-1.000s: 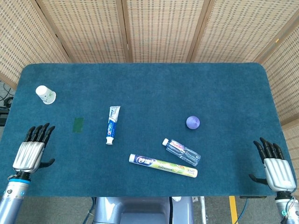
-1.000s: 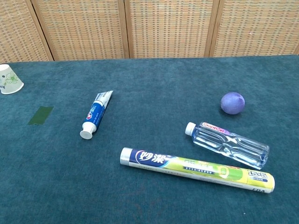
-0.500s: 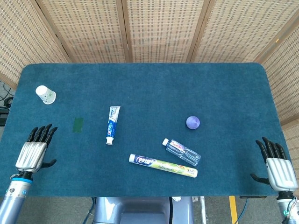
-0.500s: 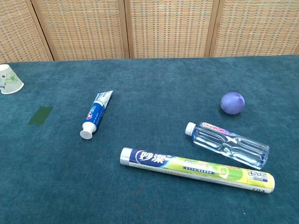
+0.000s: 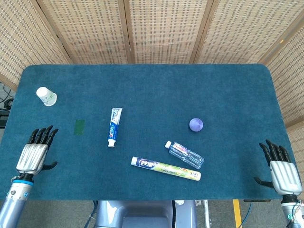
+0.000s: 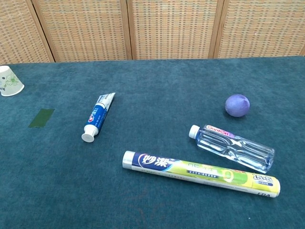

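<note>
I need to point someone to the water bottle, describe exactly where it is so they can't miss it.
On the blue table, look near the front edge, right of centre. The water bottle lies on its side between the purple ball and the long yellow-green tube; it alone is clear, with a white cap.

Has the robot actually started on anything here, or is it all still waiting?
Nothing looks handled yet. The left hand and right hand rest open at the table's near corners, holding nothing. The toothpaste tube, long roll, water bottle, purple ball and paper cup all lie apart, untouched. So everything is left.
</note>
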### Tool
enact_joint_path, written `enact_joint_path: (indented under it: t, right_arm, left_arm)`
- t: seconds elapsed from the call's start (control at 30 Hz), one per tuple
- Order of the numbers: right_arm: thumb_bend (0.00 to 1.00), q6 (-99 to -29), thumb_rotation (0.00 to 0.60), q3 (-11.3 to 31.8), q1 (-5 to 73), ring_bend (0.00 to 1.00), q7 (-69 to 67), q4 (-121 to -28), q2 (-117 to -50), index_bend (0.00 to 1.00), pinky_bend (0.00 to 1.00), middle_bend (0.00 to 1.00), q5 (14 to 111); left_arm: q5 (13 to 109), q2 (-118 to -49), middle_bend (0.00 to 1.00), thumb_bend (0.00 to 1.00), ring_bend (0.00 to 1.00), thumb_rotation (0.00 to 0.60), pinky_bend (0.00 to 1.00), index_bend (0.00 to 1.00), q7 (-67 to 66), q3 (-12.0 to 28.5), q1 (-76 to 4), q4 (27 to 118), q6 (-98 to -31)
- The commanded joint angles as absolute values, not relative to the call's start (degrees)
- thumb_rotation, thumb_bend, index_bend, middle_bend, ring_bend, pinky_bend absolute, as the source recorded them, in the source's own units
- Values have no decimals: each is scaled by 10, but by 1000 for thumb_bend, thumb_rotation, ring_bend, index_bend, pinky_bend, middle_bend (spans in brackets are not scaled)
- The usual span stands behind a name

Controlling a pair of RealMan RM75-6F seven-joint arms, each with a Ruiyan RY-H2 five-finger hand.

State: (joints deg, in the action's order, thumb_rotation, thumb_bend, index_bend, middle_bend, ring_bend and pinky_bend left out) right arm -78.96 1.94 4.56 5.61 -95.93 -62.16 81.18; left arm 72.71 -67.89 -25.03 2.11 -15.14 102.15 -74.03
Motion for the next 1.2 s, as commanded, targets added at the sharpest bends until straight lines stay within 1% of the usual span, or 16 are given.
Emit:
enact_joint_path:
  t: [0.03, 0.17, 0.37, 0.5, 0.7, 0.83, 1.2]
  right_arm:
    - [145, -790, 600, 19, 46, 0, 56, -960, -622, 0, 0, 0, 812]
    - [145, -788, 600, 19, 46, 0, 57, -959, -622, 0, 0, 0, 812]
    - [145, -784, 600, 17, 47, 0, 60, -959, -624, 0, 0, 0, 812]
    - [144, -783, 600, 17, 48, 0, 60, -959, -624, 0, 0, 0, 813]
    - [145, -782, 600, 16, 48, 0, 56, -959, -624, 0, 0, 0, 816]
    - [145, -782, 600, 15, 49, 0, 53, -960, -624, 0, 0, 0, 819]
    - [145, -785, 600, 15, 47, 0, 37, -959, -619, 0, 0, 0, 823]
  left_arm:
    - [723, -680, 0, 180, 0, 600, 0, 0, -250, 24, -153, 1019, -738]
    - [712, -686, 0, 179, 0, 600, 0, 0, -247, 32, -160, 1011, -729]
    - [680, -701, 0, 176, 0, 600, 0, 0, -247, 47, -183, 976, -693]
    - [653, -717, 0, 176, 0, 600, 0, 0, -244, 63, -208, 940, -656]
    - [613, -753, 0, 184, 0, 600, 0, 0, -242, 84, -257, 861, -584]
    - [594, -779, 0, 201, 0, 600, 0, 0, -252, 92, -283, 817, -556]
    - [563, -832, 0, 212, 0, 600, 0, 0, -279, 95, -323, 751, -528]
